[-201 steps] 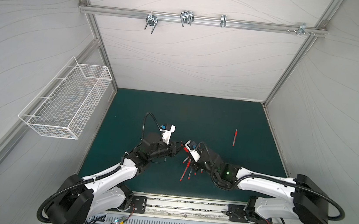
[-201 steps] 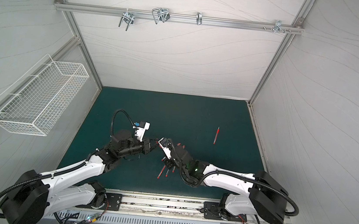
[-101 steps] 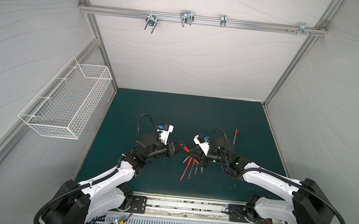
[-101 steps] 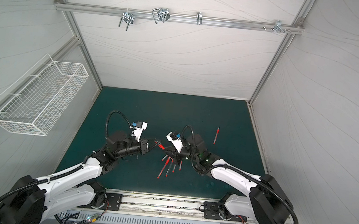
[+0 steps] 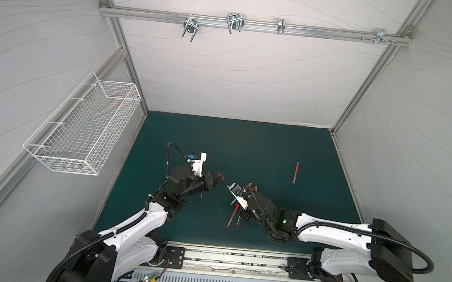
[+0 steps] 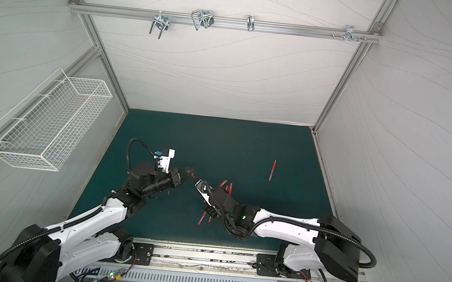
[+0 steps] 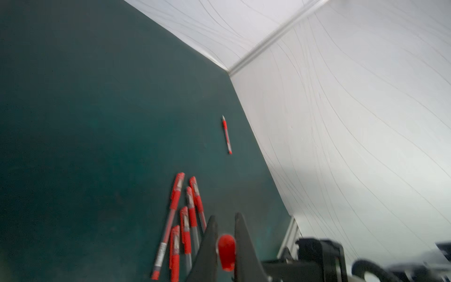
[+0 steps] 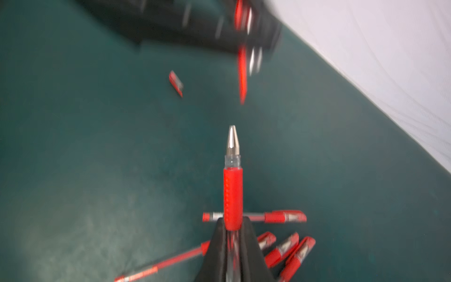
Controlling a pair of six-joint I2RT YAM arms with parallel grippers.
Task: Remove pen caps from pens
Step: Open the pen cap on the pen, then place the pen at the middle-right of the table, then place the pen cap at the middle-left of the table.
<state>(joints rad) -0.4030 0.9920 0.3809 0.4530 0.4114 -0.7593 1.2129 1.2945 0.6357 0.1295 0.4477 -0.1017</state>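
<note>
right pincer (image 8: pixel 233 223) back over pen pile (image 7: pixel 175 195)

My left arm (image 5: pixel 136 223) and right arm (image 5: pixel 332 233) are smooth white shells joined by black joints. Each has a bulky black shoulder block (image 5: pixel 390 250) and is mounted on a grey metal rail (image 5: pixel 235 260) by black bolted plates. A black ribbed cable (image 5: pixel 431 264) loops along each arm. A green light (image 5: pixel 284 221) glows on my right forearm. My left wrist carries a white camera bracket (image 5: pixel 199 164) with a blue plug (image 5: pixel 189 157). My left hand (image 7: pixel 226 219) and right hand (image 8: pixel 233 223) have matte black fingers (image 7: pixel 207 249) tapering to narrow tips.
</note>
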